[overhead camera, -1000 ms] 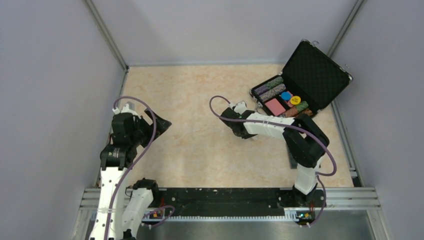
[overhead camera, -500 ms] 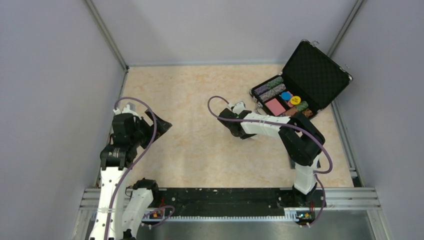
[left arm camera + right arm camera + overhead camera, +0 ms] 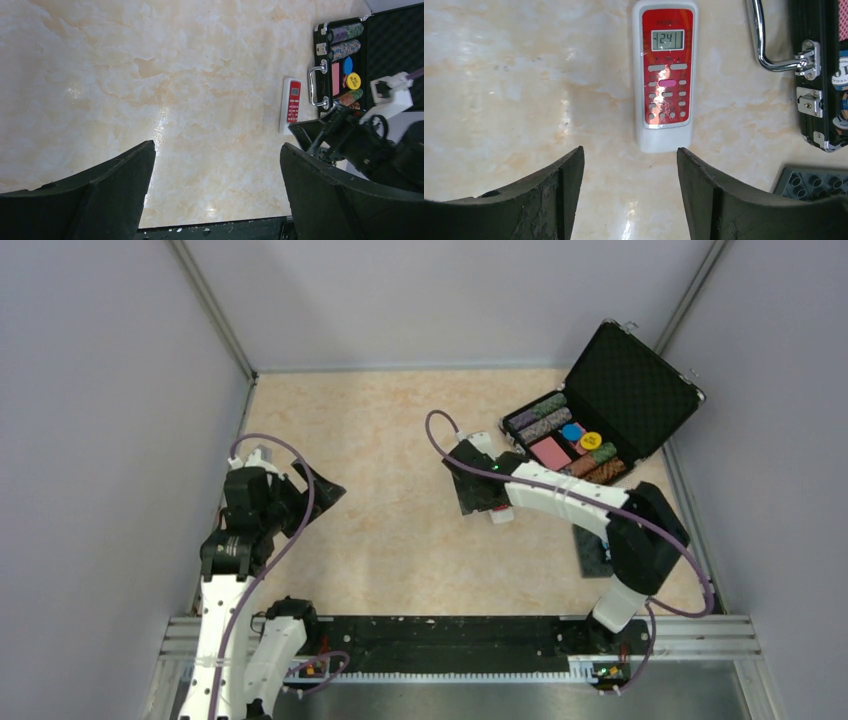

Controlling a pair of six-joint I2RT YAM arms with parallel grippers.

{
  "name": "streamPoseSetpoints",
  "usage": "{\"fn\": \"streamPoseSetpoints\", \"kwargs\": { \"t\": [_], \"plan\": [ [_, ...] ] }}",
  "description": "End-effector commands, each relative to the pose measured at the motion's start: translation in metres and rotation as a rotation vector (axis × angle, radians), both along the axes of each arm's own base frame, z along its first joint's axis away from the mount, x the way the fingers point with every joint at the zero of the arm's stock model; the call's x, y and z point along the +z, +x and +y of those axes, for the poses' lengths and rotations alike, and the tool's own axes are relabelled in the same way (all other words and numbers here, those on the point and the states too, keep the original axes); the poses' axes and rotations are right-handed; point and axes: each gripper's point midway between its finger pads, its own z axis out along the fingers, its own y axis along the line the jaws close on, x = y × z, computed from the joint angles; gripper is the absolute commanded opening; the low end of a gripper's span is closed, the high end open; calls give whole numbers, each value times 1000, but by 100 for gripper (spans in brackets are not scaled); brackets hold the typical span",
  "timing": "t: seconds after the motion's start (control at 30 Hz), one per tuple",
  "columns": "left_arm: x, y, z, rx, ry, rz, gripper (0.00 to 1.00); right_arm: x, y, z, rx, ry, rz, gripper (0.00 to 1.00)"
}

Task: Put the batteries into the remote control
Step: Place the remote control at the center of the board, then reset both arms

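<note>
The remote control [image 3: 664, 75] lies face up on the marble-patterned table, red front panel showing and its small screen lit. My right gripper [image 3: 629, 156] hovers open just short of the remote's white near end, touching nothing. The left wrist view shows the remote control [image 3: 291, 102] lying beside the case handle. My left gripper [image 3: 217, 150] stands wide open and empty far off at the table's left [image 3: 318, 486]. In the top view the right gripper [image 3: 480, 502] points down at mid-table. The batteries are out of view.
An open black case [image 3: 640, 380] holding poker chips and cards stands at the back right, its metal handle [image 3: 769, 45] close to the remote. A black studded pad [image 3: 809, 182] lies near the right arm. Grey walls enclose the table.
The right gripper's jaws have spread from nearly shut to open, and it has risen and shifted slightly. The left arm has stayed where it was.
</note>
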Motion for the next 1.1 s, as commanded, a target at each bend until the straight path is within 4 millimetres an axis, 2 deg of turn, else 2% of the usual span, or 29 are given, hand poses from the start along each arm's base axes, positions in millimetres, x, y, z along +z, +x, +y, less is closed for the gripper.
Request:
{"fn": "streamPoseSetpoints", "kwargs": {
  "t": [0.0, 0.1, 0.2, 0.3, 0.4, 0.57, 0.73, 0.8, 0.97, 1.07],
  "plan": [
    [18, 3, -2, -24, 3, -86, 99, 69, 2, 21, 16, 226, -102, 68],
    [26, 3, -2, -26, 9, -121, 99, 93, 0, 4, -26, 288, -166, 68],
    [34, 2, -1, -24, 16, -158, 99, 121, -3, -22, -78, 342, -269, 69],
    [42, 1, 1, -22, 30, -188, 99, 150, -9, -58, -144, 360, -402, 78],
    [49, -2, 4, -6, 47, -221, 99, 180, -19, -94, -209, 369, -545, 98],
    [53, -8, 13, 38, 74, -261, 99, 220, -42, -157, -376, 402, -770, 99],
    [52, -14, 19, 74, 86, -283, 99, 242, -69, -206, -525, 493, -928, 99],
    [52, -16, 20, 82, 89, -295, 99, 246, -78, -218, -560, 531, -965, 99],
    [58, -20, 26, 112, 103, -327, 99, 248, -89, -235, -612, 571, -1013, 99],
    [62, -22, 29, 130, 111, -345, 99, 247, -89, -235, -619, 577, -1015, 99]
  ]
}}
